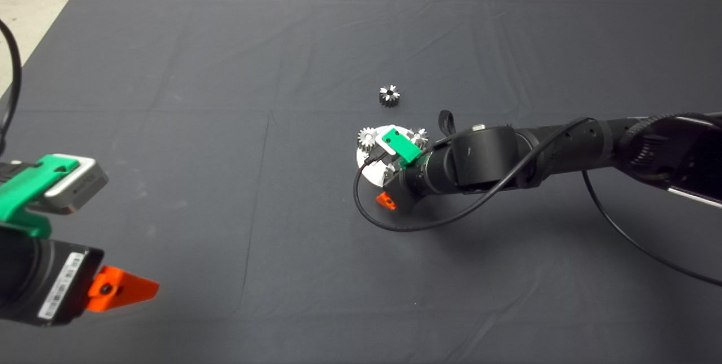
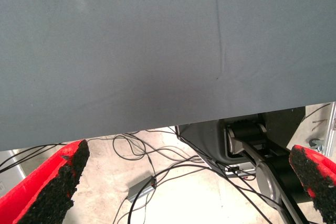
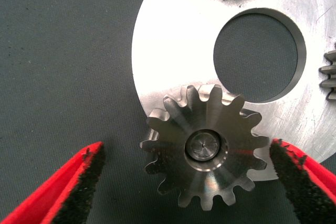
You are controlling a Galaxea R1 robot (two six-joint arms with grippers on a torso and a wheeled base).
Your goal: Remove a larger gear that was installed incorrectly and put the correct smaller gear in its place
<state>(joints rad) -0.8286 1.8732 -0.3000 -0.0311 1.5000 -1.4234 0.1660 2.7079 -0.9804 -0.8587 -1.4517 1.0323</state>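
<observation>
A robotics lab: dark mat (image 1: 225, 70), concrete floor (image 2: 173, 192), loose cables (image 2: 136, 150).

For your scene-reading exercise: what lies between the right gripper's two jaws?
In the right wrist view, the larger gear sits on a pin at the round plate's edge, between the open right gripper jaws, with a gap either side.

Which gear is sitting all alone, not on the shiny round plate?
The smaller gear: silver, alone on the mat beyond the plate. The other gears sit on the plate, including the larger gear between the right gripper's open fingers.
</observation>
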